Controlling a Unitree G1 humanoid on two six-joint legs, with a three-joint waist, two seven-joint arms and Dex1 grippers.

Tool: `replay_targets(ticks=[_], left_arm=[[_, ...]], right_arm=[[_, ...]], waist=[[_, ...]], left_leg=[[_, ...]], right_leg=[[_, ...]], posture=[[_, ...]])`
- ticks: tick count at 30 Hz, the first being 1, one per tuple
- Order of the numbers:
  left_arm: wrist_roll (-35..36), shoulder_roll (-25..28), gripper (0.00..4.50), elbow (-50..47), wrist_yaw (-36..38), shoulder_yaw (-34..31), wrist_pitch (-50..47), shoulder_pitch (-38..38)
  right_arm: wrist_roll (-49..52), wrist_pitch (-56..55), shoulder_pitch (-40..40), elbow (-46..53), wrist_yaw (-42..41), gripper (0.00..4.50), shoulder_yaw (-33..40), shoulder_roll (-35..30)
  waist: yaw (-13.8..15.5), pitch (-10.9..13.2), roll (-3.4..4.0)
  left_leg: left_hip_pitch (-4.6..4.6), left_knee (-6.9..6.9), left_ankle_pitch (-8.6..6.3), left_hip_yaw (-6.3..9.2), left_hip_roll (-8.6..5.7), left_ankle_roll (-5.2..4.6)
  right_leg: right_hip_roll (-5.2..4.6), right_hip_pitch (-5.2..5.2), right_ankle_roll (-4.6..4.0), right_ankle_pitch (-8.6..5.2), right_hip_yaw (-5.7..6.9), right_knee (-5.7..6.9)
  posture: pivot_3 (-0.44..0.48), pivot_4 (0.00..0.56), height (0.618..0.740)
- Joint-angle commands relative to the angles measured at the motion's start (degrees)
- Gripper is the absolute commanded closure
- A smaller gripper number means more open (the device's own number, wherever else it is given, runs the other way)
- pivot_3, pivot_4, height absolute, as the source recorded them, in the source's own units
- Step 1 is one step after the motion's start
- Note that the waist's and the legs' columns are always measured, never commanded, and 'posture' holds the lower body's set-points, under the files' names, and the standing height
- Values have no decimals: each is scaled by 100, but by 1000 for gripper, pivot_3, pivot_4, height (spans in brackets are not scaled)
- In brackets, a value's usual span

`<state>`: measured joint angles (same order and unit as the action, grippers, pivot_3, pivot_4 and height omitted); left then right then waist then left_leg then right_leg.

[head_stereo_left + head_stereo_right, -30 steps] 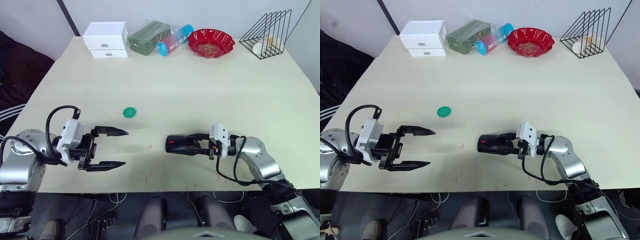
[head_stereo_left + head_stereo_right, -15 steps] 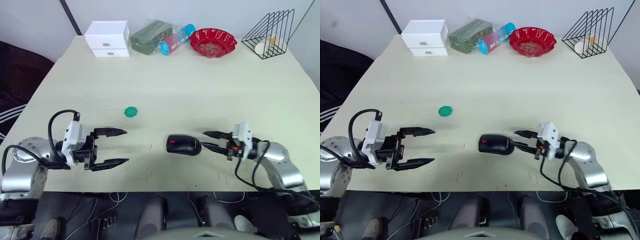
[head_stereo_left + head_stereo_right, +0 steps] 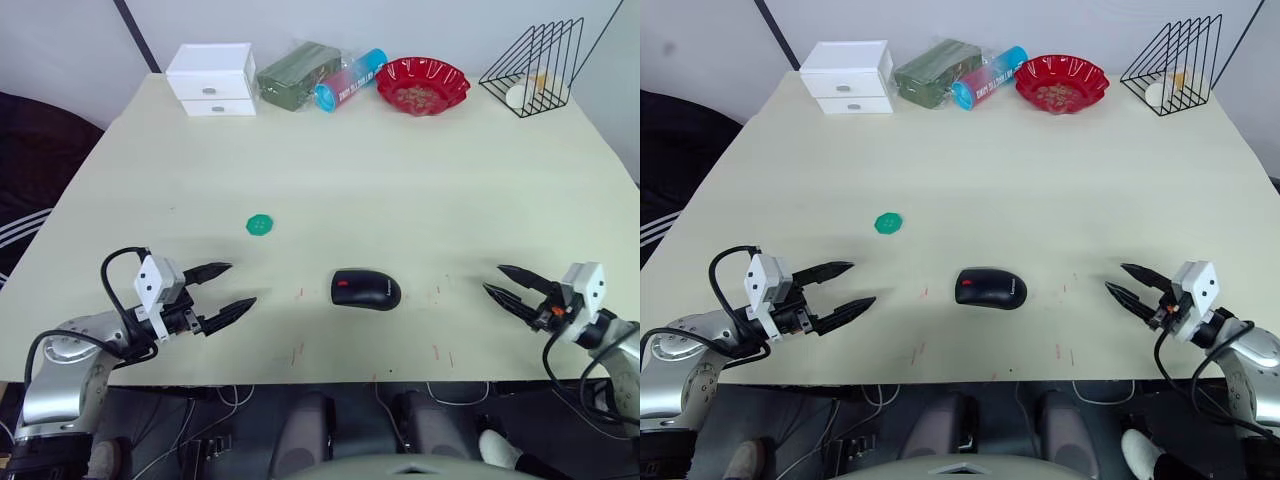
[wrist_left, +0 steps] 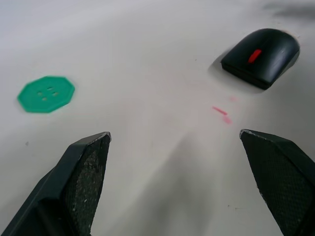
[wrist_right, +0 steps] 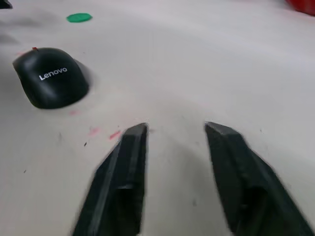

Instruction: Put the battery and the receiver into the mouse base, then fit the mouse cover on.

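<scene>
The black mouse sits near the table's front edge, in the middle. Its mouse base (image 3: 347, 291) shows a red scroll wheel at the left end. The glossy mouse cover (image 5: 53, 81), with a small light brand mark, lies closed over the base. The battery and the receiver are hidden. My left gripper (image 3: 238, 285) is open and empty, well to the left of the mouse. My right gripper (image 3: 494, 279) is also open and empty, a good way to the mouse's right. Both point inward at the mouse.
A green button-like disc (image 3: 260, 225) lies left of and beyond the mouse. Along the far edge stand a white drawer box (image 3: 210, 78), a green packet (image 3: 297, 74), a blue and red tube (image 3: 350, 79), a red bowl (image 3: 422, 83) and a wire rack (image 3: 532, 68).
My right gripper let go of the mouse, opened and drew back to the right. My left gripper turned and came down lower. The mouse stayed in place.
</scene>
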<state>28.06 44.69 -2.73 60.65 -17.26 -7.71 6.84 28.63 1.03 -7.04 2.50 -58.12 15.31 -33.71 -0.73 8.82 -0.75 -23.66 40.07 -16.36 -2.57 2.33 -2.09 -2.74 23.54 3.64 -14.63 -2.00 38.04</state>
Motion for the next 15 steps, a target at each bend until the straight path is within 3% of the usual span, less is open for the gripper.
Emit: replay_targets(ticks=[1, 3, 15], left_arm=[[-157, 15, 0, 199, -192, -351, 174, 178], [-163, 35, 0, 338, -148, -460, 255, 271], [-536, 71, 0, 739, -252, -579, 667, 322]], right_arm=[[229, -166, -315, 81, -191, 753, 497, -159], [263, -222, -516, 7, -286, 17, 697, -236], [245, -566, -788, -615, -663, 17, 1065, -309]], waist=[[10, 0, 1], [13, -1, 0], [12, -2, -1]], left_leg=[[0, -1, 0, 1, -1, 0], [0, -1, 0, -1, -2, 0], [4, -1, -1, -8, -1, -1]], right_leg=[[-1, 0, 0, 0, -1, -1], [-2, 0, 1, 0, -5, -3], [-2, 0, 1, 0, -14, -5]], posture=[[0, 150, 740], [0, 150, 740], [0, 150, 740]])
